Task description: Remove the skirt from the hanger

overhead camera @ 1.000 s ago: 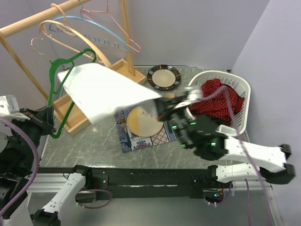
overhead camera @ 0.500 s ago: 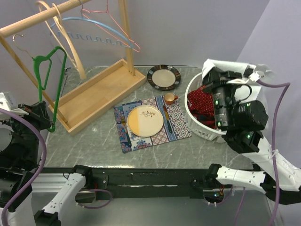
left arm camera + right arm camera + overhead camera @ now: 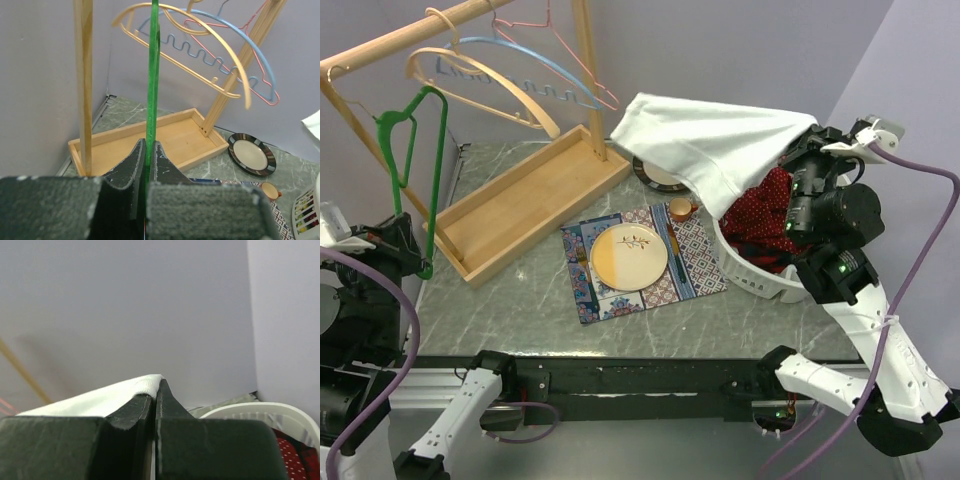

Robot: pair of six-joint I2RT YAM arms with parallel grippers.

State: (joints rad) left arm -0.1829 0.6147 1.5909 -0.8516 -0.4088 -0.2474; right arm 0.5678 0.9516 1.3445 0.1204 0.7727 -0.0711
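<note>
The skirt [image 3: 710, 140] is clear of the green hanger [image 3: 152, 75] and hangs in the air over the right half of the desk [image 3: 510, 290], well apart from the hanger at the far left. The right end effector [image 3: 155, 390] is closed down to a thin slit on one edge of the white cloth, and its wrist view shows the hem nipped between the pads. From that pinch the skirt's long axis runs leftward and slightly down towards the rack's upright post, so nearly all the fabric lies to the left of the right end effector — not under it. The white basket [image 3: 757, 284] with the red garment [image 3: 760, 215] sits just below the grip. The left end effector [image 3: 148, 150] is clamped on the lower part of the bare hanger, which stands nearly upright beside the rack. The removal itself looks done; setting the skirt down appears to be what remains, and that falls to the right arm alone. Since the loose end trails over the dark plate [image 3: 656, 177] and small cup [image 3: 679, 208], lowering it straight down would likely drape cloth across them.
</note>
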